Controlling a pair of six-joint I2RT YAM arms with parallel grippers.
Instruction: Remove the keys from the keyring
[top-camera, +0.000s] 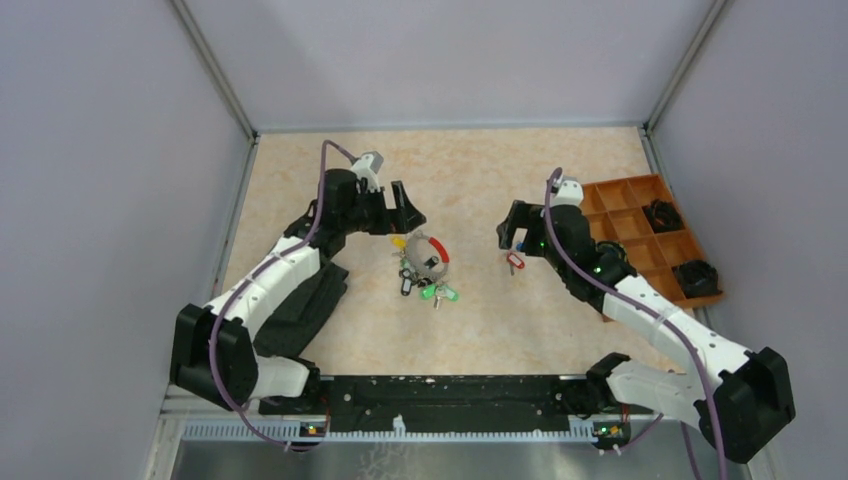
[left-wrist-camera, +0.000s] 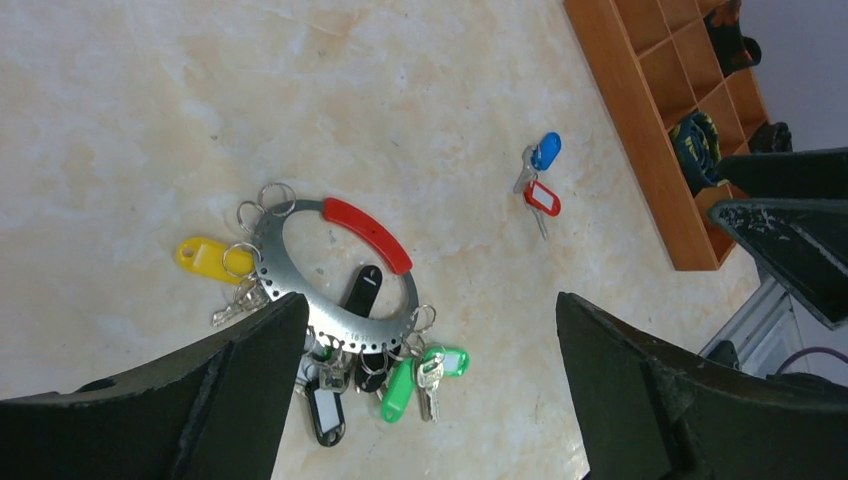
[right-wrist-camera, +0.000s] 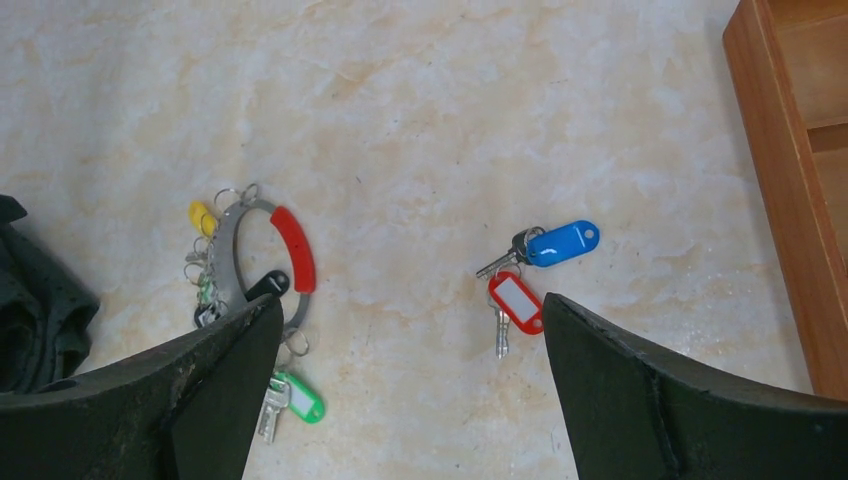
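Top view, clock positions taken from the keyring, 6 = near edge.

- Nearest, at 6: two green keys, fanned toward the arm bases. Beside them is a black tag with a white window. All hang on small split rings through the band.
- Keyring: lies flat on the tabletop, mid-table between the arms. Red sleeve on the arc at about 1–3. Black key lies inside the loop. Yellow key is at about 10–11. With its cluster, the long axis runs roughly 12–6, heavy end at 6.
- At 3, apart from the ring: blue key and red key, touching, both off the ring. In the right wrist view, the blue tag points to about 2 and the red key's blade to 6.
- Right gripper: fingers spread wide, nothing between them, above the loose pair.
- Left gripper: at about 11, fingers spread wide, empty, over the ring.
- Farthest right: orange tray.

Progress (judgement): two keys off, at least five left. Less than half done.
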